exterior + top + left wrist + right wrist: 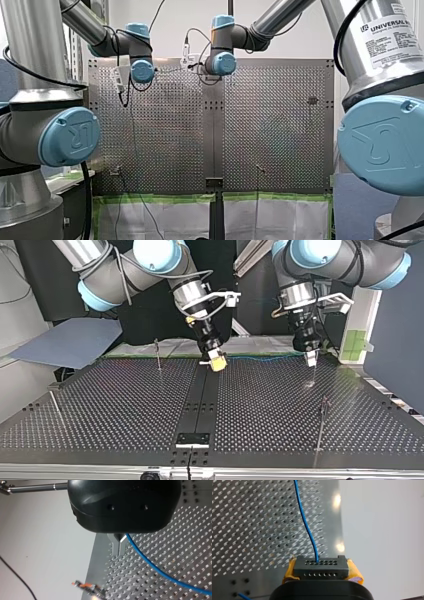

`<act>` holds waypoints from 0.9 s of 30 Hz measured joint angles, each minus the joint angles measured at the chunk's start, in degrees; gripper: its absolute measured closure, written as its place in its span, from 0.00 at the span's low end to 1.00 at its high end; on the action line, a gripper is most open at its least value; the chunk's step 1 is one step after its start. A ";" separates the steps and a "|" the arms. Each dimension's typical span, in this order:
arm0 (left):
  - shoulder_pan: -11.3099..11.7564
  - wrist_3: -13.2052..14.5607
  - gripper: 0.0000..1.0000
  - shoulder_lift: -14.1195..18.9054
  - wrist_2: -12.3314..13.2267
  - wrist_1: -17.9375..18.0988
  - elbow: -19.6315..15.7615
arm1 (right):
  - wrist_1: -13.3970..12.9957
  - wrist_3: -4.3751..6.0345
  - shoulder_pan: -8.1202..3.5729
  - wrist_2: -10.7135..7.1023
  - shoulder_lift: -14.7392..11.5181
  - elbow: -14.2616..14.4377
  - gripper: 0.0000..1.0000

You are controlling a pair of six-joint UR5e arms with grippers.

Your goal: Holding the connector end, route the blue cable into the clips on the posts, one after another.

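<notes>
In the right wrist view my right gripper (322, 572) is shut, its yellow pads (355, 573) clamping the black connector (321, 565). The blue cable (305, 522) leaves the connector and runs ahead over the perforated table. In the top view this gripper (216, 362) hovers low at the table's far middle. The blue cable (260, 359) runs from there to my left gripper (311, 358) at the view's right. In the left wrist view, my left gripper (119, 551) has its metal fingers shut on the blue cable (150, 566), which trails away across the plate.
Thin posts with clips stand on the table: one (158, 354) at the top view's far left, one (55, 405) at the near left, one (323, 415) at the near right. A grey board (70, 342) lies beyond the table's left corner.
</notes>
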 joint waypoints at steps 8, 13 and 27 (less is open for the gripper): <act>4.61 -0.23 1.00 0.30 2.76 -1.97 3.10 | 2.11 0.34 0.76 -0.44 1.15 -3.52 1.00; 6.87 -0.28 1.00 0.36 2.80 -3.88 5.88 | 3.67 0.38 1.51 -0.40 2.44 -6.18 1.00; 8.66 -0.29 1.00 0.15 5.55 -4.65 8.34 | 5.27 1.12 1.79 -1.08 4.78 -10.28 1.00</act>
